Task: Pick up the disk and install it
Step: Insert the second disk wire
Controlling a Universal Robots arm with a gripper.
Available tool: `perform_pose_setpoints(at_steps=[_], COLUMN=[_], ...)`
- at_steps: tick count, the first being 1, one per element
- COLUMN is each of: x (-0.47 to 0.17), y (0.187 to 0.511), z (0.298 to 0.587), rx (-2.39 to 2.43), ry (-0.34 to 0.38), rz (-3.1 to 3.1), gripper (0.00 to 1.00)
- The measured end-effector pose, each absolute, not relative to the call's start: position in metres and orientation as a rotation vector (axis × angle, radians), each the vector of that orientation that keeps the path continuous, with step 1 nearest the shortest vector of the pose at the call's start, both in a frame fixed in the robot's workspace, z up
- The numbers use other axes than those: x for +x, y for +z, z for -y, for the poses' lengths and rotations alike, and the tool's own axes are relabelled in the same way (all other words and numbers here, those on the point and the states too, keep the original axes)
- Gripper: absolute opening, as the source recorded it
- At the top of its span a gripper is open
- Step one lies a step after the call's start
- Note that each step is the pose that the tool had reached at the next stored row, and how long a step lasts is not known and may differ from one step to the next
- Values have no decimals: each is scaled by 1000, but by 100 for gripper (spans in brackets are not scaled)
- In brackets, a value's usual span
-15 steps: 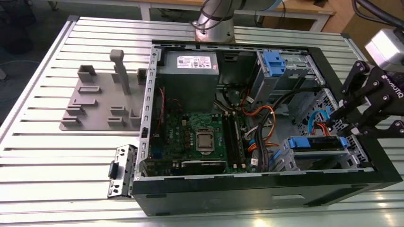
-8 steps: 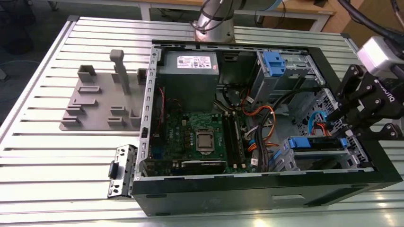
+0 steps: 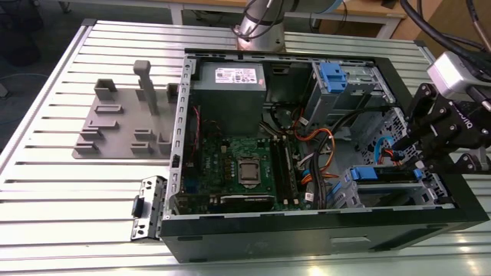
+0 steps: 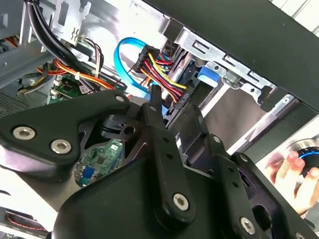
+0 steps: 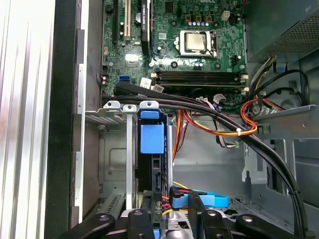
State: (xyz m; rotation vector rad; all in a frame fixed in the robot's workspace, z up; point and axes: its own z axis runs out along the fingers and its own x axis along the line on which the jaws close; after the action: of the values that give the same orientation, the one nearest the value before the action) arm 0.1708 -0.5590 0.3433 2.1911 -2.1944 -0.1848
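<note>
The disk (image 5: 155,172) stands on edge in the drive bay at the front corner of the open computer case (image 3: 307,230), with its blue rail tab (image 5: 151,138) on top. In the exterior view the disk (image 3: 381,179) is a dark strip behind a blue tab, at the case's right wall. My gripper (image 3: 414,164) hangs right over the end of the disk nearest that wall, where a blue data cable (image 4: 124,47) and coloured power wires (image 4: 159,69) plug in. In both wrist views the gripper (image 5: 172,219) (image 4: 177,107) straddles that cabled end.
A grey box with a white sticker (image 3: 230,86) sits at the back of the case, and the green board (image 3: 241,167) lies on its floor. A grey metal cage with a blue tab (image 3: 337,80) stands at the back right. Grey fixtures (image 3: 126,121) rest on the slatted table. A hand (image 4: 291,169) is outside the case.
</note>
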Motion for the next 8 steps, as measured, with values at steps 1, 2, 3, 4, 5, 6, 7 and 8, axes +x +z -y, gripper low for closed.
perform_pose_setpoints(at_steps=[1,2,3,4,5,6,7,8], x=[171,171,171,171,170,170,170,170], y=[343,343,343,343,343,343,343,343], z=[559,559,559,559,559,559,559,559], rx=[2191,2191,2191,2191,2191,2191,2191,2191], ry=[-185,-185,-185,-185,-185,-185,-185,-185], rz=[2194,2194,2194,2194,2194,2195,2194,2194], gripper=[41,41,40,34,34,27,22,22])
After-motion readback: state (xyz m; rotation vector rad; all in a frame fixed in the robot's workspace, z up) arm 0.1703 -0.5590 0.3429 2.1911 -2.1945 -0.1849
